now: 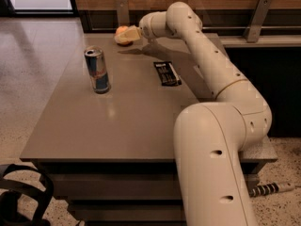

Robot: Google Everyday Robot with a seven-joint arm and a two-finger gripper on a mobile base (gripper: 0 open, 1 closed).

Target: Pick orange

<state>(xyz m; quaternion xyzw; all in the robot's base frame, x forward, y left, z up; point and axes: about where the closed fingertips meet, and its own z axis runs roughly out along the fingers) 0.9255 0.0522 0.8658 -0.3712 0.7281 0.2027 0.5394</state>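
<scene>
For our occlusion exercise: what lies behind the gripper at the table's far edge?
The orange sits just behind the gripper, at the far edge of the table. Only its top and a strip of its underside show; the gripper covers the middle.
</scene>
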